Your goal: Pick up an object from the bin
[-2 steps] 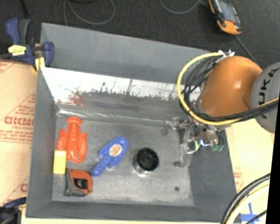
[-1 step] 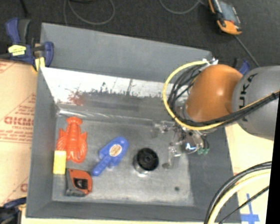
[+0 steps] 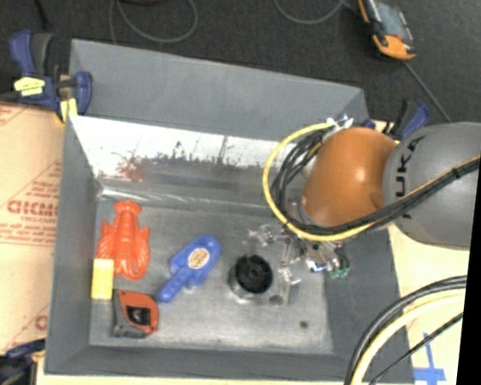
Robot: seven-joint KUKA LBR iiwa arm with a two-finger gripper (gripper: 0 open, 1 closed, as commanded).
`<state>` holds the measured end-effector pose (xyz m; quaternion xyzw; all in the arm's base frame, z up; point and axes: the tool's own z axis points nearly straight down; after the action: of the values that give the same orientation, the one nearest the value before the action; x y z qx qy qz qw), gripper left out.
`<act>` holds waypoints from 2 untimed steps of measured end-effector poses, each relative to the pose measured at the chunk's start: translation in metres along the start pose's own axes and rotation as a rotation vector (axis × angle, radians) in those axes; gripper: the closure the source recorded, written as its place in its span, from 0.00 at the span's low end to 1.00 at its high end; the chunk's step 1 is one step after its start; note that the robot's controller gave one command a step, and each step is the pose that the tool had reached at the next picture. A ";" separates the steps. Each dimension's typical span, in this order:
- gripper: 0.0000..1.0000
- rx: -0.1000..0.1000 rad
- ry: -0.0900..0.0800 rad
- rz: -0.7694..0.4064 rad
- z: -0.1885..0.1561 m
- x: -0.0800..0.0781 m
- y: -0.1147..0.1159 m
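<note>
End effector [image 3: 289, 267] is seen low over the floor of the bin [image 3: 232, 117], just right of a black round thing [image 3: 251, 275] near the middle; whether it is open or closed cannot be told. Because of this offset, the black round thing could be pushed away instead of grasped. No long axis is shown by it, as it is round and seems to face upward.

A black round knob [image 3: 251, 276] sits just left of the gripper [image 3: 288, 275], blocking that side. Further left lie a blue toy brush [image 3: 189, 269], an orange lobster [image 3: 125, 239], a yellow block [image 3: 102, 278] and a tape measure [image 3: 136, 313]. The floor between the gripper and the bin's [image 3: 360, 317] near and right walls is bare.
</note>
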<state>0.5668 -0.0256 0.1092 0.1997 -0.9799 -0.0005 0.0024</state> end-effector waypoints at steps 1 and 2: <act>0.00 0.007 -0.011 -0.252 0.019 -0.013 0.003; 1.00 0.004 -0.010 -0.331 0.036 0.030 -0.004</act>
<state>0.5404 -0.0405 0.0729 0.3585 -0.9335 0.0002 -0.0028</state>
